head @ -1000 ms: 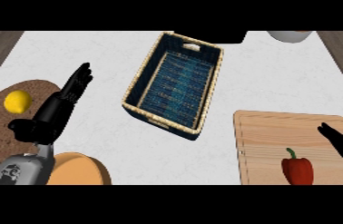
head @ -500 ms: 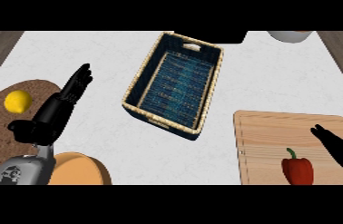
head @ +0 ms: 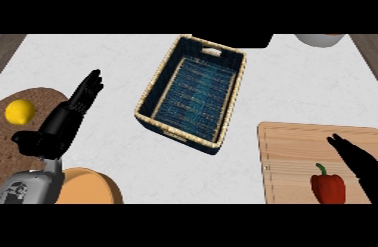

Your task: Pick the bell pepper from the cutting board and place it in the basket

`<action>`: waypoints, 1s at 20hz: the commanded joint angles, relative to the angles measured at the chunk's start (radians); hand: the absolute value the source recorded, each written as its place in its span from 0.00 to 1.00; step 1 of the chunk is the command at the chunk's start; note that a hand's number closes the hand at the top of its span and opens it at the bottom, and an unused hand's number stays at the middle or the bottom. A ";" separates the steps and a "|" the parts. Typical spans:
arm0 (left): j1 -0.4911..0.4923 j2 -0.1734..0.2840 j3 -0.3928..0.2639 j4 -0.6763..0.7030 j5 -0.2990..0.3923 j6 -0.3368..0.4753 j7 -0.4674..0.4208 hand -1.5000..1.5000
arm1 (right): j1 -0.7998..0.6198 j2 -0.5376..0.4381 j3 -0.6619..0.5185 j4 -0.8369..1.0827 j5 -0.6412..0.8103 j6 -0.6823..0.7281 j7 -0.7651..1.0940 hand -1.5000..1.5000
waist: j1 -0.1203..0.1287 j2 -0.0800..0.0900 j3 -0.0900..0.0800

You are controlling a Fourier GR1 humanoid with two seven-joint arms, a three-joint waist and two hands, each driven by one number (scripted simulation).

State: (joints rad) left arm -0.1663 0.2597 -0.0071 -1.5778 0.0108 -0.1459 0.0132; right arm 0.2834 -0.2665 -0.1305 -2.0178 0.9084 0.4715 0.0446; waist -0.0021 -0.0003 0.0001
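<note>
One white counter (head: 118, 61) under basket (head: 193, 93).

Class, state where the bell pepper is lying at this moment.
In the head view, the red bell pepper lies at lower right on the wooden cutting board, just beside the right hand.

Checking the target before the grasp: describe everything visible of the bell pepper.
The bell pepper is red and glossy with a short green stem pointing up-left. It lies on the wooden cutting board, near its lower right part. The right hand is just beside it, fingers straight; whether it touches the pepper cannot be told.
</note>
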 commanded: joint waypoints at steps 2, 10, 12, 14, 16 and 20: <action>-0.003 -0.003 0.019 -0.015 -0.003 -0.028 0.025 0.50 | -0.059 0.025 0.040 0.150 0.087 -0.067 -0.014 0.00 | 0.003 0.000 0.000; -0.004 -0.048 0.013 0.012 -0.067 -0.023 -0.006 0.50 | 0.024 0.020 -0.008 0.133 0.079 -0.057 -0.070 0.00 | -0.002 0.000 0.000; -0.013 -0.035 0.039 -0.051 -0.017 -0.049 0.077 0.50 | -0.049 0.000 -0.035 0.212 0.060 -0.030 -0.071 0.00 | 0.001 0.000 0.000; 0.056 0.006 0.071 -0.093 0.006 -0.099 0.037 0.50 | -0.014 0.012 -0.015 0.177 0.069 -0.009 -0.058 0.00 | 0.002 -0.001 0.000; 0.005 -0.053 0.026 0.001 -0.067 -0.046 -0.021 0.50 | -0.054 0.033 0.045 0.276 0.123 -0.061 -0.077 0.00 | 0.001 0.001 0.000; 0.034 -0.049 0.047 -0.064 -0.052 -0.046 0.029 0.50 | -0.044 -0.012 0.064 0.222 0.148 0.034 -0.053 1.00 | 0.003 0.000 0.000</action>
State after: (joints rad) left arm -0.1545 0.2098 0.0263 -1.6139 -0.0414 -0.1899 0.0356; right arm 0.2458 -0.2548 -0.0903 -1.8146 1.0198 0.4782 -0.0100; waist -0.0022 -0.0013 -0.0025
